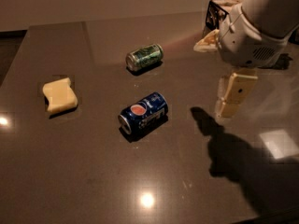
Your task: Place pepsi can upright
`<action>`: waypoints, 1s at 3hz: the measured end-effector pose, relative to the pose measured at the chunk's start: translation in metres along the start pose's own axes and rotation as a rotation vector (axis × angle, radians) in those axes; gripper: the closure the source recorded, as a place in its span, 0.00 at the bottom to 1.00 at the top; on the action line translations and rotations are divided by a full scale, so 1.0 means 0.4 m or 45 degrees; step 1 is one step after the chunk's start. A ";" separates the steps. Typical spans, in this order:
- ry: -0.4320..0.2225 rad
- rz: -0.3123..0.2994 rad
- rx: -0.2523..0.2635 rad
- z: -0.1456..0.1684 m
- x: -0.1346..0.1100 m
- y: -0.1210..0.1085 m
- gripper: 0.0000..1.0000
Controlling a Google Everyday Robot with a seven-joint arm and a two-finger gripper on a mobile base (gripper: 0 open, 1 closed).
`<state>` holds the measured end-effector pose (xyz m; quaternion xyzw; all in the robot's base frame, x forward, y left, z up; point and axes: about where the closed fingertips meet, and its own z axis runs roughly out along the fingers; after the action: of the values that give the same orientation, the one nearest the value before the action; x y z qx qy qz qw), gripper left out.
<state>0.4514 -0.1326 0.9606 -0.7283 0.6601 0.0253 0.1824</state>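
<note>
At centre of the table (84, 171) the pepsi can (143, 113) lies sideways; our gripper (235, 96) hangs at its three o'clock, fully open. We should grasp across its body, then tip it upright.

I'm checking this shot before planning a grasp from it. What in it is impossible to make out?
- Camera view: black basket at the back right, mostly hidden behind the arm; its contents cannot be identified.
- Camera view: the arm is cut off by the top and right edges.
- Camera view: pincer, hanging right of the lying pepsi can; its upper part is hidden by the arm's white housing.
- Camera view: green can, lettering too small to read.
</note>
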 end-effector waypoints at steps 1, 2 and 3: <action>-0.011 -0.192 -0.036 0.065 -0.091 -0.007 0.00; 0.013 -0.361 -0.067 0.126 -0.167 -0.004 0.00; 0.073 -0.490 -0.130 0.201 -0.214 -0.001 0.00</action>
<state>0.4572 -0.0269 0.9093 -0.8498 0.5114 0.0026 0.1280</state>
